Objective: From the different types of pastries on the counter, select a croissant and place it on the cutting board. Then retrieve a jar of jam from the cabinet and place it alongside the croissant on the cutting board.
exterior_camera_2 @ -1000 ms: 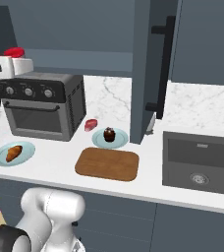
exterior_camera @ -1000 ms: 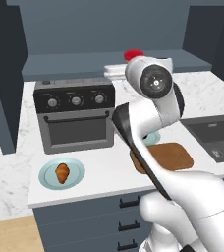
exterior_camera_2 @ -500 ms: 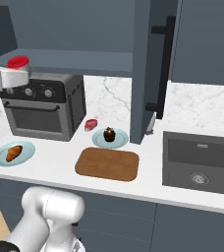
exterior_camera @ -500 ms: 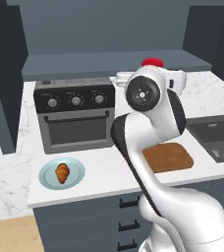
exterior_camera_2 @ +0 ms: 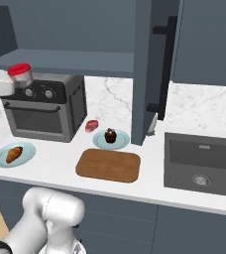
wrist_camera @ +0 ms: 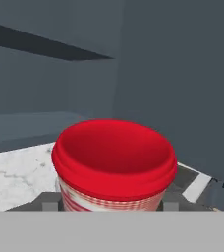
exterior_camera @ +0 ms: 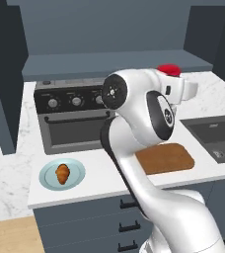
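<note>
My gripper (wrist_camera: 111, 203) is shut on the jar of jam (wrist_camera: 114, 162), a squat jar with a red lid and a pale checked band. In the left base view the jar (exterior_camera: 168, 69) is held high, above and behind the cutting board (exterior_camera: 166, 158). From the right it hangs (exterior_camera_2: 20, 74) over the toaster oven's left end. The golden croissant (exterior_camera: 62, 173) (exterior_camera_2: 14, 154) lies on a light blue plate at the counter's left front. The brown board (exterior_camera_2: 108, 165) is bare. The cabinet shelf (exterior_camera: 109, 64) runs behind the arm.
A black toaster oven (exterior_camera_2: 40, 111) stands on the marble counter (exterior_camera_2: 60, 158). A chocolate cupcake (exterior_camera_2: 110, 135) sits on a blue plate behind the board, with a small red item (exterior_camera_2: 91, 125) beside it. A dark sink (exterior_camera_2: 201, 161) lies to the right, and a tall cabinet panel (exterior_camera_2: 149, 64) hangs to the right of the cupcake.
The arm has swung the jar rightward and slightly lower, away from the cabinet shelf and over the oven. The gripper has stayed shut on the jar.
</note>
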